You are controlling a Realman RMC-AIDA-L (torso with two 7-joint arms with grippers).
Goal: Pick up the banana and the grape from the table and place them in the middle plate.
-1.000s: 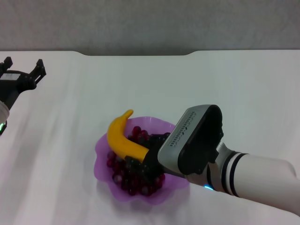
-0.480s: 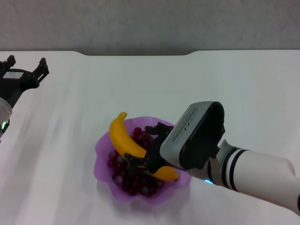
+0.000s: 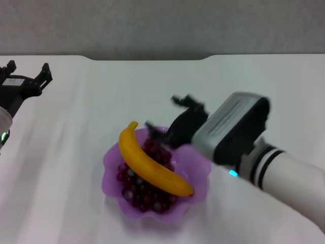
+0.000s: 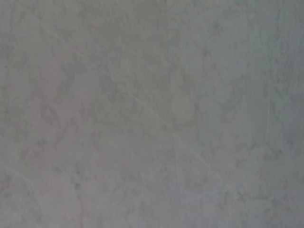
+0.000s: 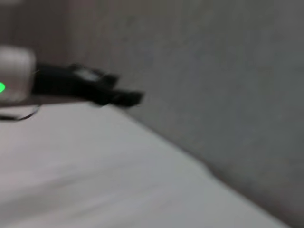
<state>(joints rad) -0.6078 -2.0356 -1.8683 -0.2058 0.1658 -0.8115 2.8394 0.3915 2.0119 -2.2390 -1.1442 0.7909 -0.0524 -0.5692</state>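
The banana (image 3: 152, 166) lies on the grape (image 3: 144, 190) in the middle plate (image 3: 195, 161) on the table (image 3: 91, 101), the spread, empty right gripper (image 3: 167, 114) hangs just above, and the left gripper (image 3: 26, 71) sits spread far off.

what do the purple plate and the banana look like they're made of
The middle plate looks like translucent purple plastic: light passes through its wavy scalloped rim, and the tint is even. The banana lying across it on the grape has a smooth, glossy, uniformly yellow-orange skin with no spots, which suggests a plastic replica, though real fruit cannot be ruled out.
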